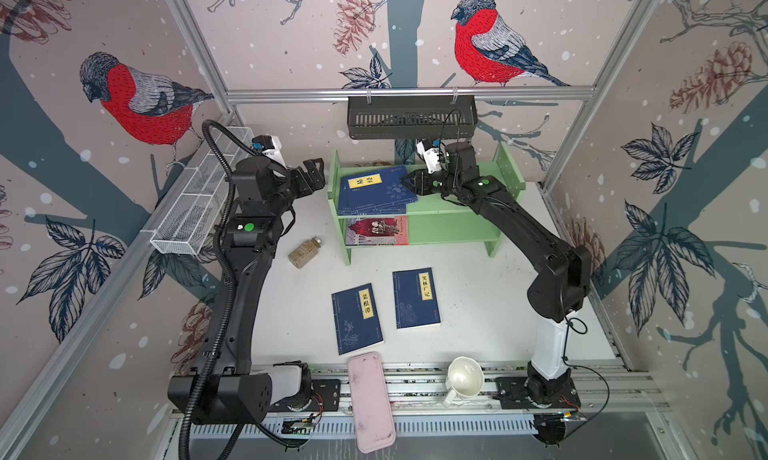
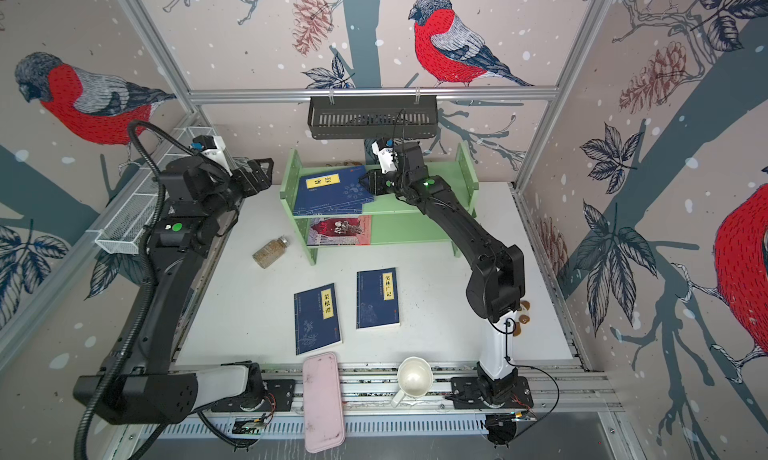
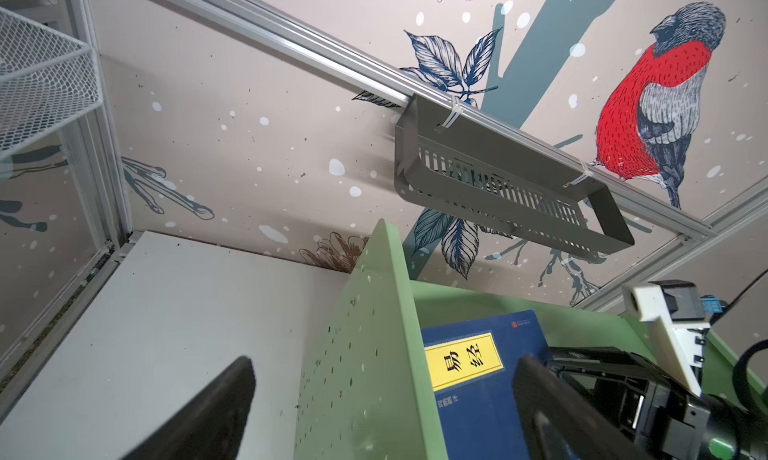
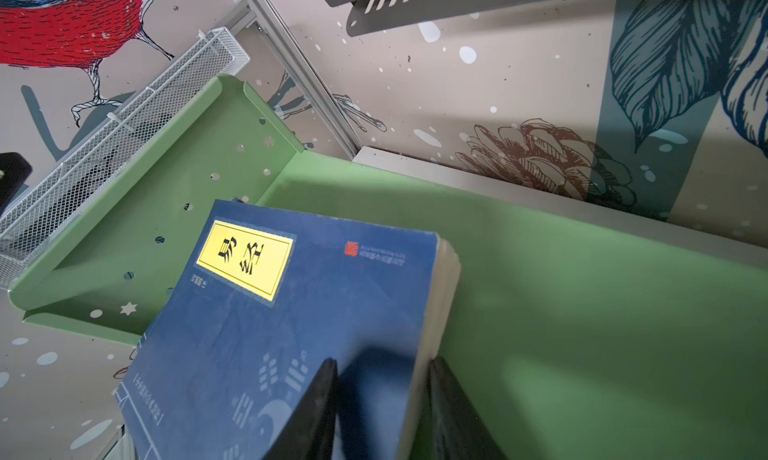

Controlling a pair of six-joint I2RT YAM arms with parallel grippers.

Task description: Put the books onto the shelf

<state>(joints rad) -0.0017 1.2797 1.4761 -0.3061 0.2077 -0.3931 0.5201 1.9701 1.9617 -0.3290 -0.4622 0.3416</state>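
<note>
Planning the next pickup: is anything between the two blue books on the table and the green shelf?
Nothing visible does. The jar lies off left; the shelf opens toward the left book and right book.

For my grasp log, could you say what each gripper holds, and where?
Left gripper: nothing, open. Right gripper straddles the page edge of the top navy book on the shelf; a firm grip cannot be told.

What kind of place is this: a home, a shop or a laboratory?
Probably a laboratory robot cell: two black arms stand bolted to a metal rail, and an aluminium frame with printed bird panels encloses the white table.
</note>
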